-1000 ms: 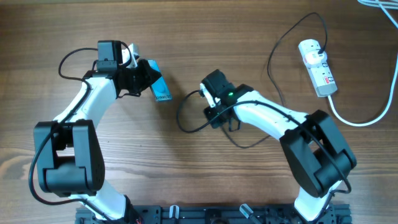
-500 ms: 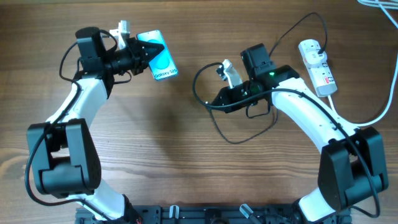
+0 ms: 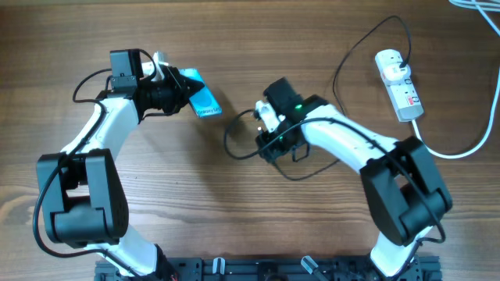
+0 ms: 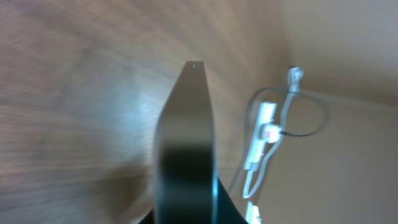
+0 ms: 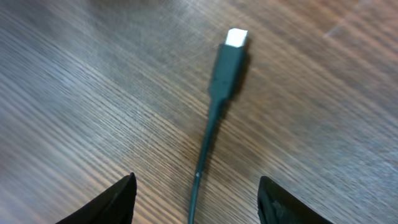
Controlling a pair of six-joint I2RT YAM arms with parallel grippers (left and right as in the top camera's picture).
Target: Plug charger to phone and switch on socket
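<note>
My left gripper [image 3: 184, 86] is shut on the phone [image 3: 205, 102], holding it tilted above the table at the upper left. In the left wrist view the phone [image 4: 185, 137] shows edge-on as a dark slab. My right gripper [image 3: 268, 145] hovers over the table's middle, open. In the right wrist view its fingers [image 5: 118, 199] straddle the charger [image 5: 208, 134], a thin black cable lying on the wood and touching neither finger. The charger's connector tip [image 5: 230, 53] points away, silver end bare. The socket [image 3: 400, 86] lies at the far right.
The black cable curves right from under my right gripper and runs back across the table to the socket. A thick white cord [image 3: 461, 148] curves off from the socket toward the right edge. The wooden table [image 3: 195, 203] is bare in front.
My right arm swung left, away from the socket, and its jaws opened over the cable. The left gripper rose, then sank slightly, turning the phone more edge-on.
</note>
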